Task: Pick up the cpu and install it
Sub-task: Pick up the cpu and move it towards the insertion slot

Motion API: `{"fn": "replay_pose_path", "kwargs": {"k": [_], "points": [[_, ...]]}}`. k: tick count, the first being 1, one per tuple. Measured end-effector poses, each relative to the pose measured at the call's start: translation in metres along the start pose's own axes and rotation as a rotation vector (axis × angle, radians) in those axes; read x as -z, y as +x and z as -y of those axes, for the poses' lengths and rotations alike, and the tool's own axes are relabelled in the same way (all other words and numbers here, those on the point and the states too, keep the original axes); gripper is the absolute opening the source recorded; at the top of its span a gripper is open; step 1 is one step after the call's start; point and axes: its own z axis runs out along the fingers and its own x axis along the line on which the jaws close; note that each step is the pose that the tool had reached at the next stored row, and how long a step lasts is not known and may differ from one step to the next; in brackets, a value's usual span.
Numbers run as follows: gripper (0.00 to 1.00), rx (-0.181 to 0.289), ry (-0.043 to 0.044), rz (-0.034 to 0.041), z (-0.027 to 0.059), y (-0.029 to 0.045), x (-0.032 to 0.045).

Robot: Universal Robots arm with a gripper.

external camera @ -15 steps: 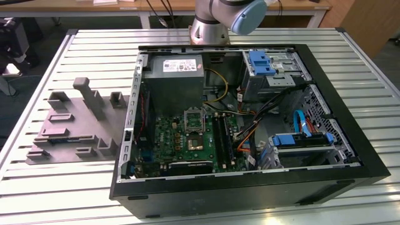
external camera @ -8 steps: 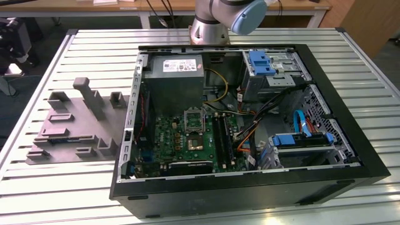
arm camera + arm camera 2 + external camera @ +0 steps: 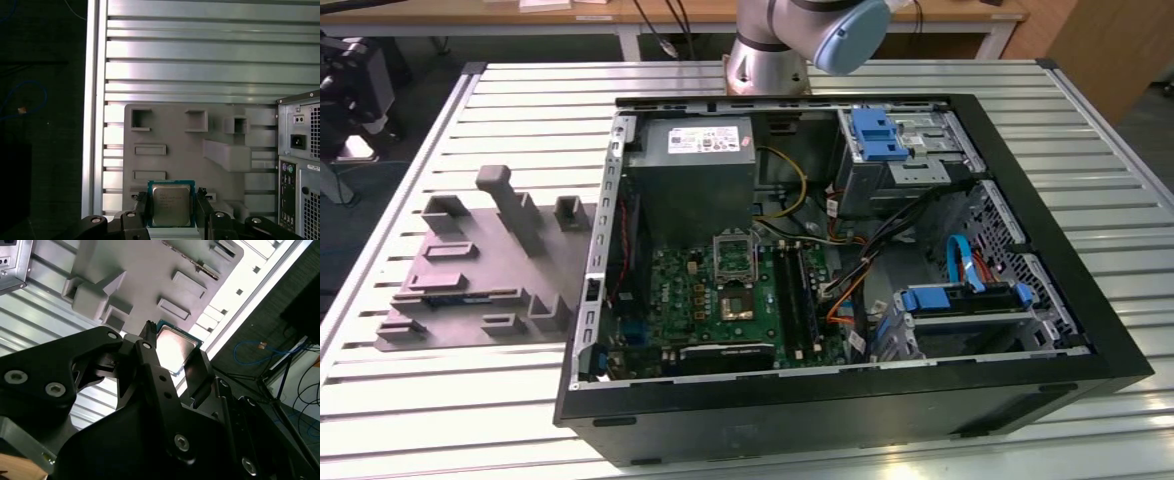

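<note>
The gripper point(image 3: 171, 196) grips the cpu point(image 3: 171, 206) clear above the grey tray point(image 3: 175, 131), so seating it inside the computer case point(image 3: 854, 415) seems to be left.

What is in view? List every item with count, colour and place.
cpu: one, silver top with green edge, held above the fixture tray.
fixture tray: one, grey, on the table, to the exterior view's left of the case.
computer case: one, black, lying open on the table.
power supply: one, grey with a white label, inside the case.
motherboard: one, green, on the case floor.
socket: one, black-framed, on the motherboard.
drive brackets: two, blue, at the case's side on the exterior view's right.
table: one, silver, slatted.
robot arm: one, grey with a blue cap, beyond the case.
fingers: two, black, closed on the cpu's opposite edges.
</note>
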Motion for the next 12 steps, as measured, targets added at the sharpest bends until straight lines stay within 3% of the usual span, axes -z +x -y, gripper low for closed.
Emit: {"fn": "replay_pose_path", "kwargs": {"k": [12], "points": [[0.47,0.000,0.0001,-0.0001,0.0001,-0.0078,-0.0001]]}}
